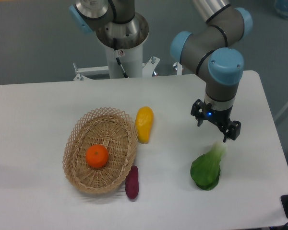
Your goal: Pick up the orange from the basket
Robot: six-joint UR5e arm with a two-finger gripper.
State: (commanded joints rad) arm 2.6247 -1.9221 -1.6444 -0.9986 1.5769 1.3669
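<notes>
Sitting in the middle of the wicker basket (pixel 79 139), the orange (pixel 97 156) lies well away from the claw (pixel 215 125), toward eight o'clock. The claw hangs empty, its fingers apart, just above the bok choy (pixel 207 166) on the bench (pixel 33 105), so it must cross past the yellow mango (pixel 144 124).

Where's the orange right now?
The orange sits inside the wicker basket on the table's left half, left of the yellow fruit.

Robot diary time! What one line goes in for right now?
gripper: open, empty, above greens | orange: in basket | pick: not started
</notes>
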